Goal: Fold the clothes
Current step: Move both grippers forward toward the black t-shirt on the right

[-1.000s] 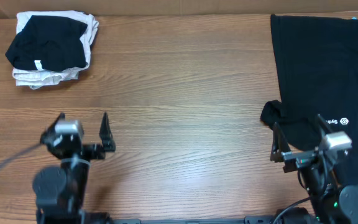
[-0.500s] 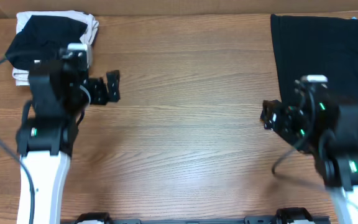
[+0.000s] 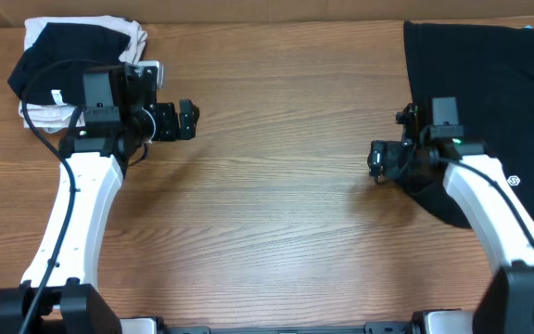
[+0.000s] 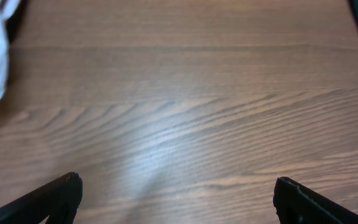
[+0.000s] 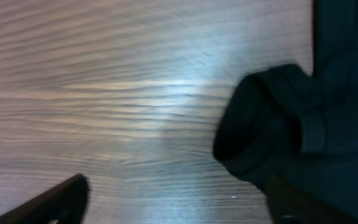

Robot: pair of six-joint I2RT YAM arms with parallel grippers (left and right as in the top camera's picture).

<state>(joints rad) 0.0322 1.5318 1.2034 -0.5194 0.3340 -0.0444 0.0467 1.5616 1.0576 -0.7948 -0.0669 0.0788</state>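
Right hand (image 3: 376, 160) beside black T-shirt (image 3: 489, 83)

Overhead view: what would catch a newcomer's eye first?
The large black short-sleeved T-shirt spread along the wooden table's right edge, with the right hand open by its bunched sleeve. Next, the folded stack of black and white garments in the far left corner, the left hand open beside it.

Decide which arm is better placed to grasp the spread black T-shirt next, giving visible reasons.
Right. The right gripper hovers open at the bunched sleeve of the black T-shirt; the left gripper is far across the table, beside the folded pile.
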